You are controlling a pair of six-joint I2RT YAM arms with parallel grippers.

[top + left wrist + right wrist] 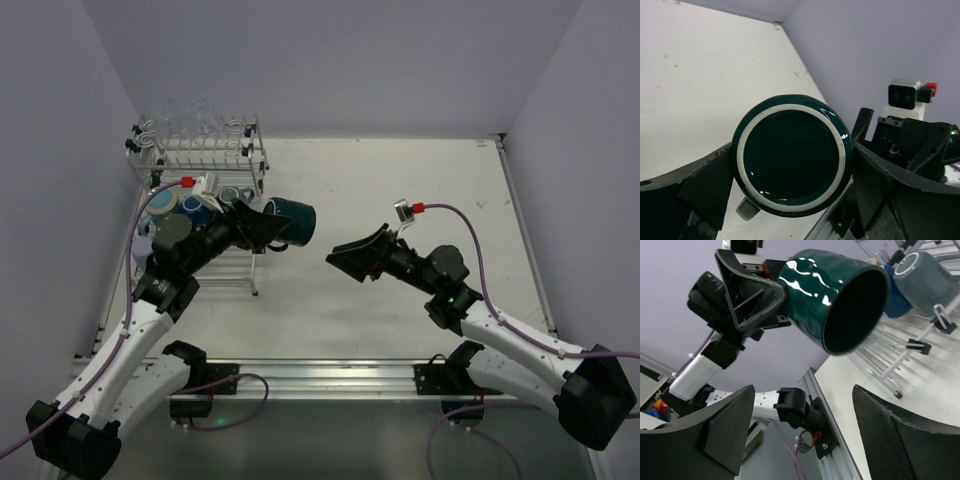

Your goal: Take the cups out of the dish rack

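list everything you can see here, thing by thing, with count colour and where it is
dish rack: 1, silver wire, two tiers, far left of the table
glass tumblers: several, clear, top tier of the rack; exact count unclear
grey mug: 1, grey, upside down in the lower tier
blue mug: 1, blue, lower tier beside the grey one; more cups may sit behind the left arm
dark green mug: 1, dark green, white ring on its base, held above the table just right of the rack
table: 1, white
left tool: 1, black, shut on the dark green mug
right tool: 1, black, open, facing the mug, holding nothing
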